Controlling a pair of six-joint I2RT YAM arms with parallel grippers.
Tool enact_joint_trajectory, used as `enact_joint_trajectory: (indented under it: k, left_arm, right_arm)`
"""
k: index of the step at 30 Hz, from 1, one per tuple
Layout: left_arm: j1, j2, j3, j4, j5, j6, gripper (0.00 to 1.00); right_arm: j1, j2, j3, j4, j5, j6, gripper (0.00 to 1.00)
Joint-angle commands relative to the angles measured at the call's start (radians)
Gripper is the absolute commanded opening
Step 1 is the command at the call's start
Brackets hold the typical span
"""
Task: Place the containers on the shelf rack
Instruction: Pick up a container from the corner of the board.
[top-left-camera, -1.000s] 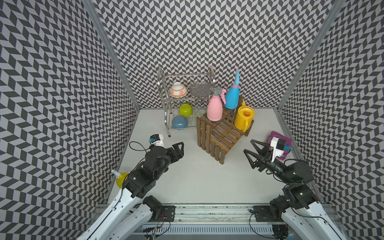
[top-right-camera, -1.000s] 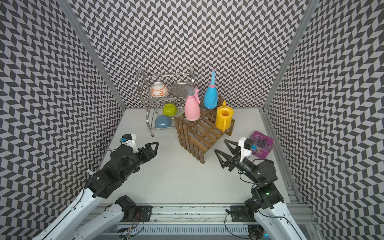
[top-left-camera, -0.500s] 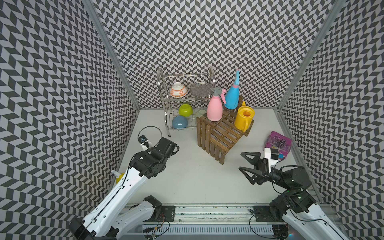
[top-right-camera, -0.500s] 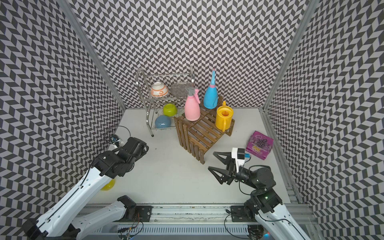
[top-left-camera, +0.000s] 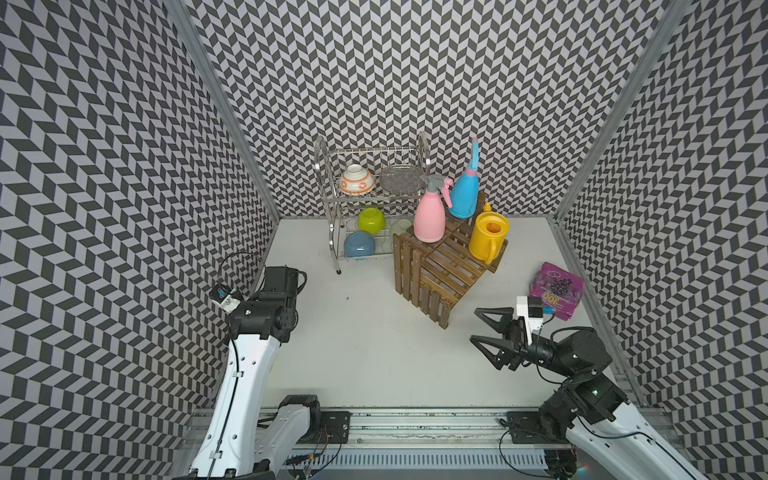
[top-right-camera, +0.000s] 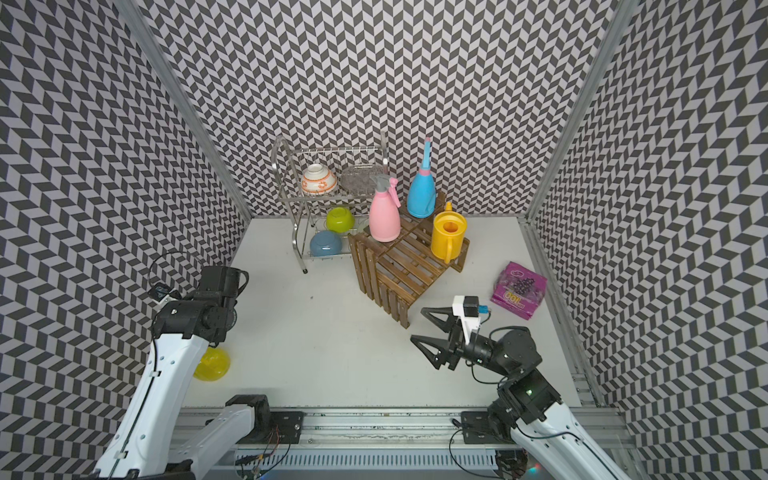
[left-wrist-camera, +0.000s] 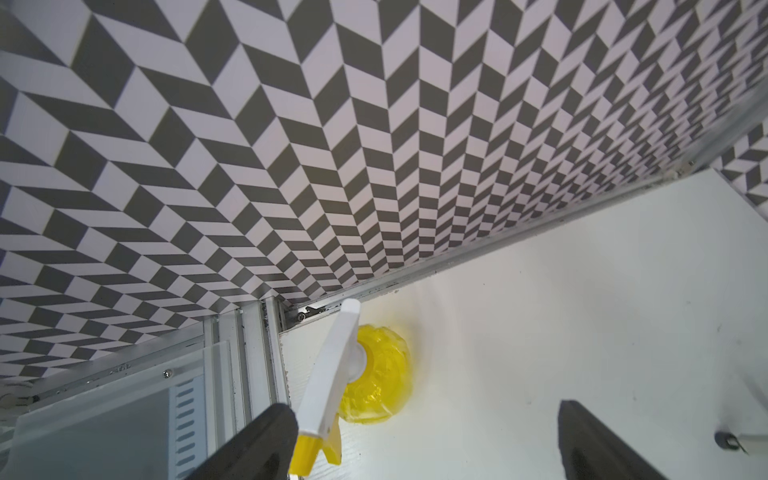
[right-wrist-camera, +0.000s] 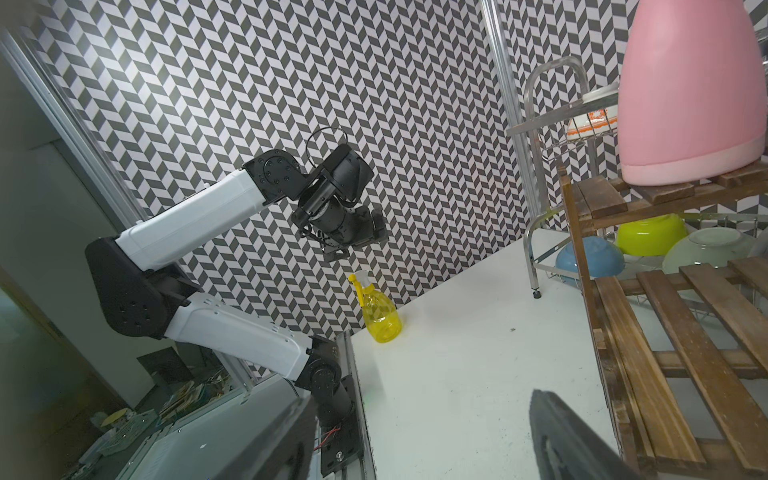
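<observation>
The translucent yellow round spray bottle (top-right-camera: 216, 365), with its white trigger head and yellow nozzle, stood upright on the white table (top-left-camera: 374, 353) at about 8 o'clock from its centre. The left gripper (left-wrist-camera: 424, 444) hung above it, fingers spread wide and holding nothing. On the shelf rack (top-left-camera: 442, 270), at 1 o'clock, stood the pink spray bottle (top-left-camera: 430, 220) with a grey head, the blue spray bottle (top-left-camera: 462, 199) and the opaque yellow watering can (top-left-camera: 487, 239). The right gripper (top-left-camera: 478, 325), at 4 o'clock, gaped empty.
</observation>
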Motion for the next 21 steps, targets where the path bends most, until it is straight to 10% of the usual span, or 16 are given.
enact_joint_trajectory:
  k: [1, 21]
  left_arm:
    - [0.066, 0.001, -0.047, 0.069, -0.007, -0.028, 1.0]
    - [0.255, 0.019, -0.32, 0.354, 0.079, 0.048, 0.77]
  right_arm:
    - [0.015, 0.028, 0.024, 0.009, 0.012, -0.018, 0.83]
    - [0.042, 0.176, 0.107, -0.114, 0.02, -0.075, 0.83]
